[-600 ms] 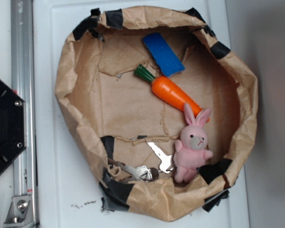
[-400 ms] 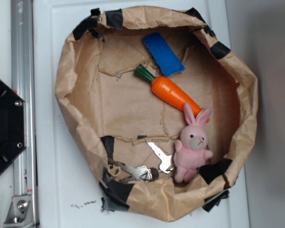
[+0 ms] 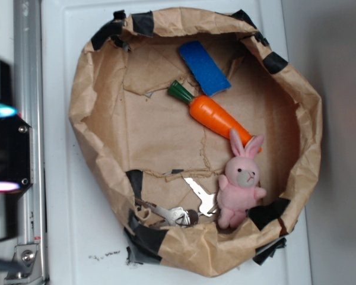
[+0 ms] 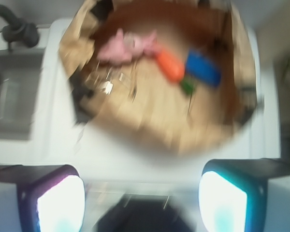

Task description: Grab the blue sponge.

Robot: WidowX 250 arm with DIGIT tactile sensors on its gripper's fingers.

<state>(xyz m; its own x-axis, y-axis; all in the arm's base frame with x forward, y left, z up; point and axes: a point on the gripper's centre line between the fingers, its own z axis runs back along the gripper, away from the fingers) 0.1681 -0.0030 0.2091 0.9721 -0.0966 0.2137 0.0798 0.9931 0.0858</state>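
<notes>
The blue sponge (image 3: 204, 67) lies flat at the far side of a brown paper bowl (image 3: 83, 119), just above the leafy end of an orange toy carrot (image 3: 216, 117). In the blurred wrist view the sponge (image 4: 203, 68) sits right of the carrot (image 4: 170, 66). My gripper (image 4: 141, 200) stands open, its two lit pads (image 4: 58, 203) wide apart with nothing between them. It hangs over the white surface outside the bowl. In the exterior view the gripper (image 3: 3, 148) is a blurred dark shape at the left edge, far from the sponge.
A pink plush bunny (image 3: 242, 184) and silver keys (image 3: 187, 208) lie at the bowl's near side. A metal rail (image 3: 28, 89) runs along the left. Black tape patches (image 3: 143, 237) mark the bowl's rim. A dark faucet (image 4: 14, 29) shows at the wrist view's top left.
The arm has come into the exterior view at the left edge as a blurred dark shape with lit spots. Everything in the bowl has stayed put.
</notes>
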